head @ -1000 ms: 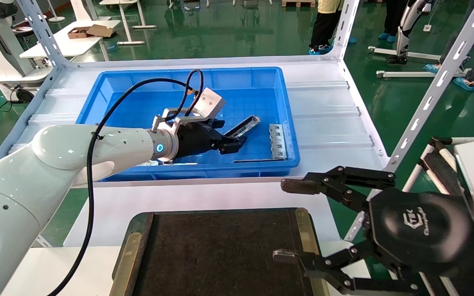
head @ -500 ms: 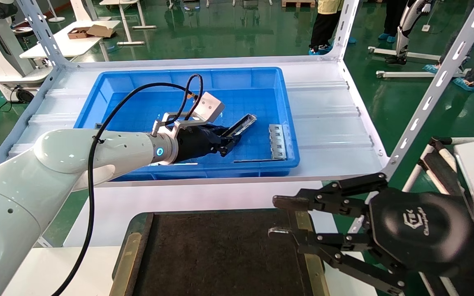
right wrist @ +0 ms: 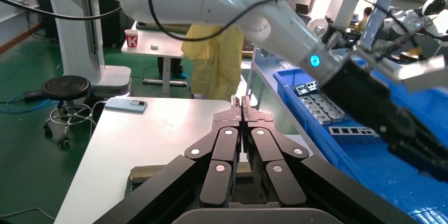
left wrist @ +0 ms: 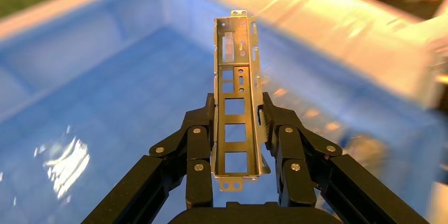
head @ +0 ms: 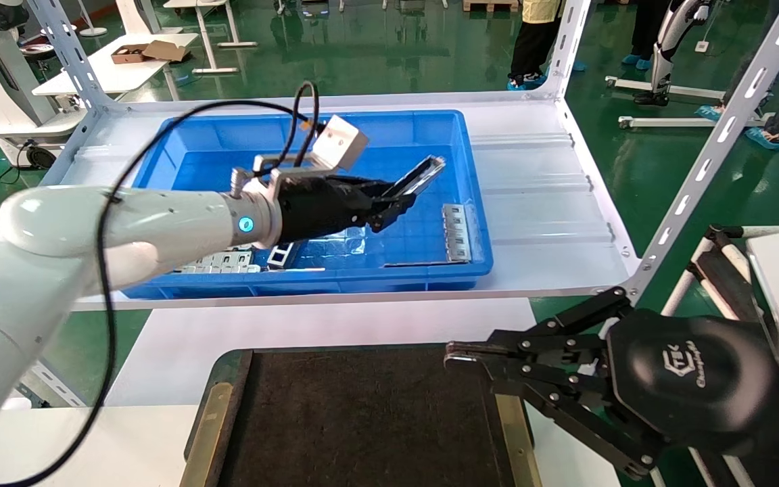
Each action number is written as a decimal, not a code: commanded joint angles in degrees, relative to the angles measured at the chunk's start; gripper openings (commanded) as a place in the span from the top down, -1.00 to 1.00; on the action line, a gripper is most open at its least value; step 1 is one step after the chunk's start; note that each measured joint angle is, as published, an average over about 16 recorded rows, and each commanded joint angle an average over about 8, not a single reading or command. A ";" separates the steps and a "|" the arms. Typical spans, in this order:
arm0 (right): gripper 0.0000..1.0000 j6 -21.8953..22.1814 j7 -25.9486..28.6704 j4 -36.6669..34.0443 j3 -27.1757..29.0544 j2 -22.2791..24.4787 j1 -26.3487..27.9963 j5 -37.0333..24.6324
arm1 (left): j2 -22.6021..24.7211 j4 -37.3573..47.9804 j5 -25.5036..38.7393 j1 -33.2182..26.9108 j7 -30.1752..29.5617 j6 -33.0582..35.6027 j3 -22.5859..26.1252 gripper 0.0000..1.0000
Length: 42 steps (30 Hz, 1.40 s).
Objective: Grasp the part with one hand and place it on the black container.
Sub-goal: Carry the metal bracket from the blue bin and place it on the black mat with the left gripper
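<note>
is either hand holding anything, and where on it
The left hand grips the metal channel part by its side walls near one end; the right hand is shut, empty.

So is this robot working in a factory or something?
Probably a factory floor or robot test workshop. The shiny green floor, the slotted metal rack around the blue bin of metal pieces, and people in blue shoe covers all suggest it.

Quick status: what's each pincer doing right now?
Left pincer: closed on the metal channel part, lifted above the blue bin.
Right pincer: closed, empty, beside the black container.
</note>
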 commanded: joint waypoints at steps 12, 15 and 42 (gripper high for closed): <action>1.00 0.01 -0.01 0.00 -0.02 0.01 0.00 0.01 | -17.24 -26.02 -6.58 5.29 -0.02 11.95 -3.55 1.00; 1.00 0.01 -0.01 0.00 -0.02 0.01 0.01 0.02 | -21.51 -34.04 -6.72 7.90 -1.98 10.87 -3.64 1.00; 1.00 0.03 -0.03 0.00 -0.06 0.03 0.02 0.04 | -34.38 -50.86 -8.84 32.12 -4.98 3.81 1.19 1.00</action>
